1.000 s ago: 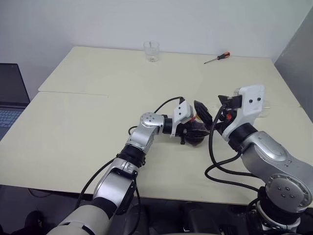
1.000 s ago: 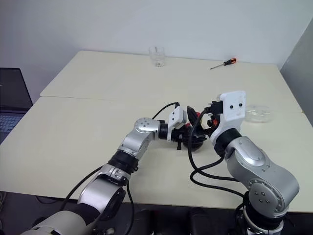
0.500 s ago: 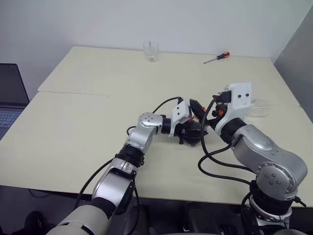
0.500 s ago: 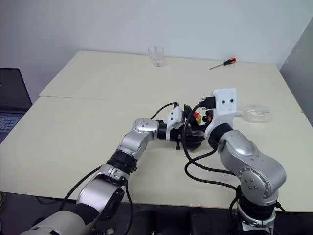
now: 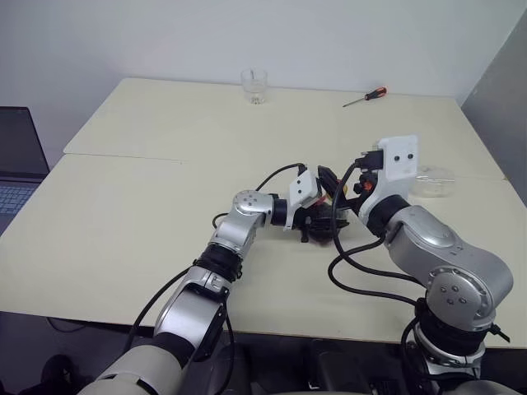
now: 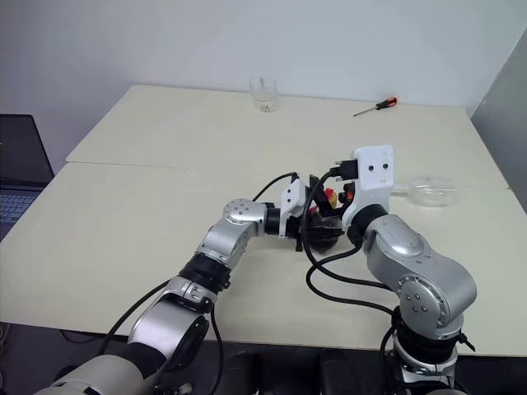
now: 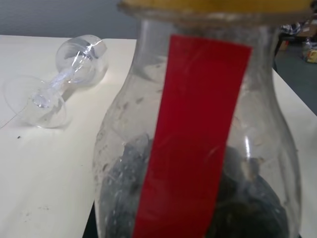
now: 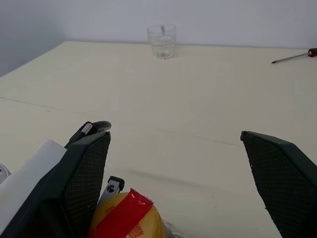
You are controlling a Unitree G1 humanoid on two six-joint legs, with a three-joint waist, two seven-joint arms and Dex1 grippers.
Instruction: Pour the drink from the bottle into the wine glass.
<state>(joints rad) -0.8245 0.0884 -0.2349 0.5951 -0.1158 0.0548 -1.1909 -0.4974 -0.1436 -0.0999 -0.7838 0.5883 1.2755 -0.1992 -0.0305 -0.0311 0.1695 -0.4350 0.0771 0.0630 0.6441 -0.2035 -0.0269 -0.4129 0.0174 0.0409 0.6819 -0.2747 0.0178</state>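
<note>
While the left gripper (image 6: 311, 224) stays out of it, clamped on the bottle (image 7: 198, 148) near the middle of the table (image 5: 148, 189), the step in hand looks like uncapping: the right gripper (image 8: 173, 178) hangs over the yellow cap (image 8: 130, 218) with its fingers spread wide, one on each side and not touching it. To do this well, it should come down until the pads (image 8: 89, 173) bracket the cap squarely, close firmly, then twist while the left grip keeps the bottle upright so the dark drink (image 7: 247, 198) does not slosh out.

Another matter needs care: the wine glass (image 7: 64, 89) lies on its side on the table, to the right of the bottle and near it, so it probably must be stood up before any pouring.

From the head views the bottle is mostly hidden between the two hands, and the glass reads as a faint clear shape. Seen from the left wrist, the red label (image 7: 193, 139) and the toppled glass's stem and foot are plain. Looking from the right wrist, the tumbler (image 8: 162, 41) and screwdriver (image 8: 292, 56) sit far across the table.
</note>
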